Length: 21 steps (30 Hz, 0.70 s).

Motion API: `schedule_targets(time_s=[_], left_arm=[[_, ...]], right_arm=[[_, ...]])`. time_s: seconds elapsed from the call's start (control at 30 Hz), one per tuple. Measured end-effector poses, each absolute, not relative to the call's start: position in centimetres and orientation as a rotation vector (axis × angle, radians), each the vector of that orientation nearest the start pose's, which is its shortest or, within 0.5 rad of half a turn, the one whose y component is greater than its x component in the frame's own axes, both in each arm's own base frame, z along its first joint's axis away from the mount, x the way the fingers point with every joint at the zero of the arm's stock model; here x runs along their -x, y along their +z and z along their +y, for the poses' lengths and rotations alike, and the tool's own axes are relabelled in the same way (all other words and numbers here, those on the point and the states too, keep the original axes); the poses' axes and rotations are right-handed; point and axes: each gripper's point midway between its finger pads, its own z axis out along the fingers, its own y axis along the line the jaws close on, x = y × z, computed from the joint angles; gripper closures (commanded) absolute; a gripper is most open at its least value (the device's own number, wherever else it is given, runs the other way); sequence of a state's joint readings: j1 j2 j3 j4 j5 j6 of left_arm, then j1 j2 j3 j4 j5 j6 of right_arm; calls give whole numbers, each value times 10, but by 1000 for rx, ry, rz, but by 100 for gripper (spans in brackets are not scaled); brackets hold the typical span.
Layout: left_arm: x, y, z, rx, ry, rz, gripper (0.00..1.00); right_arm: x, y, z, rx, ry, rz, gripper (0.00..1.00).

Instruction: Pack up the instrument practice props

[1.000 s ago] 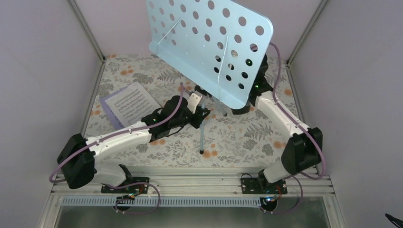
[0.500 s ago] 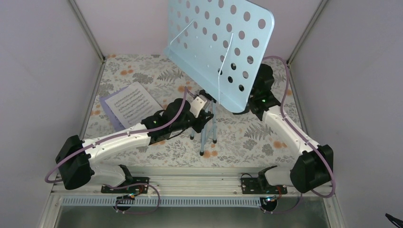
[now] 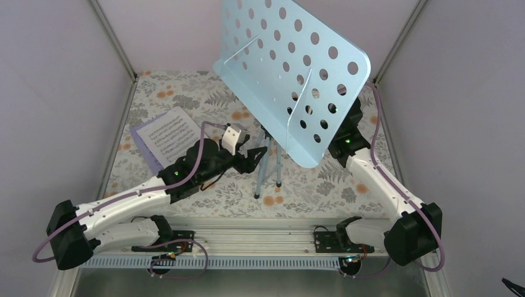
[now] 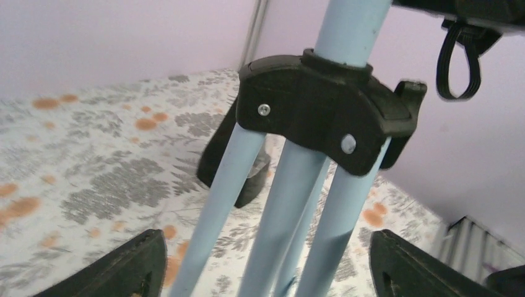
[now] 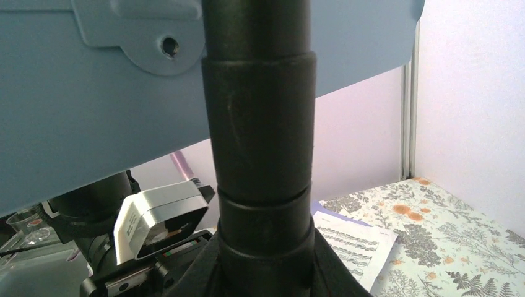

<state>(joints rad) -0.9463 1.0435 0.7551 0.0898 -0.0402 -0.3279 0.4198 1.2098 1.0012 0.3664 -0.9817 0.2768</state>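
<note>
Left gripper [image 4: 270,272]: wide open, empty, astride the gathered legs [image 4: 278,204]. Right gripper [image 5: 265,278]: clamped on black post [image 5: 260,154] of music stand [image 3: 272,83], mid-counter [image 3: 179,99], leaning toward 1 o'clock. Sheet music [image 3: 168,133] at 10 o'clock. Hold post steady; move left in and close on legs next.

The bench [image 3: 173,90] is showing a print of grey ferns and orange blossoms across its whole top. Pale lavender walls [image 3: 56,93] are enclosing it on the left, back and right. A slim metal left post [image 3: 114,40] and right post [image 3: 403,37] are rising from the back corners. A silver rail [image 3: 260,244] is running along the near edge.
</note>
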Motion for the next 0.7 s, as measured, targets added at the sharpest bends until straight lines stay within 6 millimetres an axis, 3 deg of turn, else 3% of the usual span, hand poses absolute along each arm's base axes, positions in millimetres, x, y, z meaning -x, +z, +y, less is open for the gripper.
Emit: schedule_targets(time_s=[0.13, 0.33, 0.63, 0.7], left_arm=[[-228, 279, -301, -544, -849, 1757, 0], [-230, 276, -327, -640, -885, 1699, 0], [-271, 253, -354, -599, -771, 1726, 0], [-275, 254, -356, -577, -765, 1717, 5]], right_arm=[[-258, 395, 272, 951, 1238, 1307, 96], [-258, 395, 272, 948, 1242, 1307, 96], [-257, 396, 271, 936, 1257, 1298, 96], [-258, 396, 271, 930, 1259, 1297, 96]])
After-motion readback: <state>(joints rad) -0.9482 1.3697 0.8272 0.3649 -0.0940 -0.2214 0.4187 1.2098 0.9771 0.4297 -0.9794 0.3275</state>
